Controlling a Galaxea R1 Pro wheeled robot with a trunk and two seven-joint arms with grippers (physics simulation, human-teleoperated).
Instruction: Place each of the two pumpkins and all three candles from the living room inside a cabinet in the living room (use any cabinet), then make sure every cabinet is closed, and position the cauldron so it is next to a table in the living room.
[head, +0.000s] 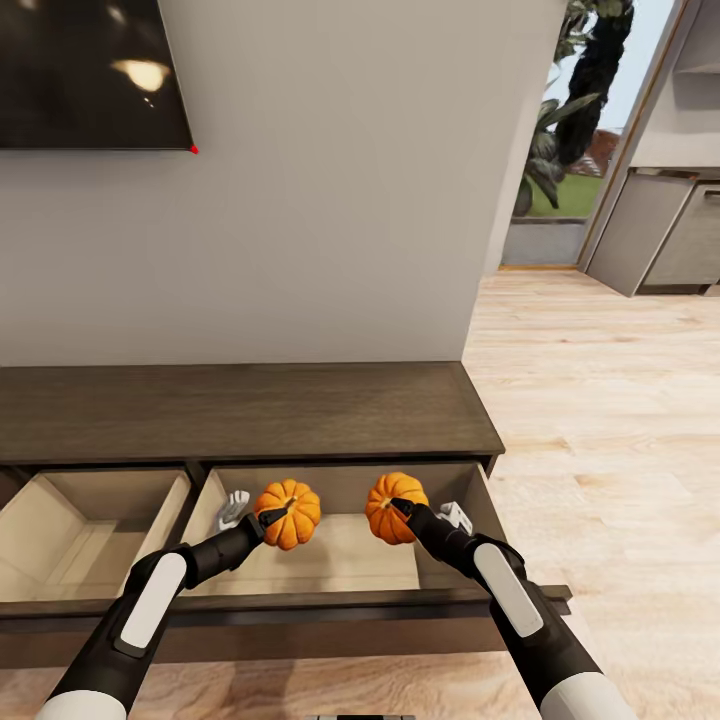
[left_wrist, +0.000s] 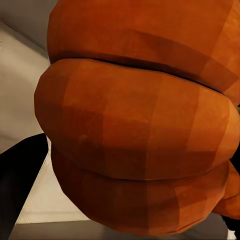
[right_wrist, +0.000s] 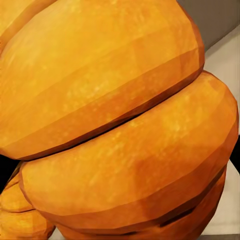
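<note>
The long dark-brown cabinet (head: 240, 410) stands against the wall with two pale drawers pulled out. Over the right-hand drawer (head: 340, 560) my left gripper (head: 272, 518) is shut on one orange ribbed pumpkin (head: 291, 513), and my right gripper (head: 400, 508) is shut on the other pumpkin (head: 392, 508). Both pumpkins hang above the drawer's beige floor. Up close, the left wrist view has its pumpkin (left_wrist: 135, 125) pressed near the lens, and the right wrist view has its pumpkin (right_wrist: 115, 120) the same way. Candles and cauldron are out of view.
The left drawer (head: 80, 535) also stands open. A dark TV screen (head: 90, 70) hangs on the wall above. Light wood floor (head: 600, 420) stretches to the right toward grey kitchen units (head: 660, 235) and a window with plants.
</note>
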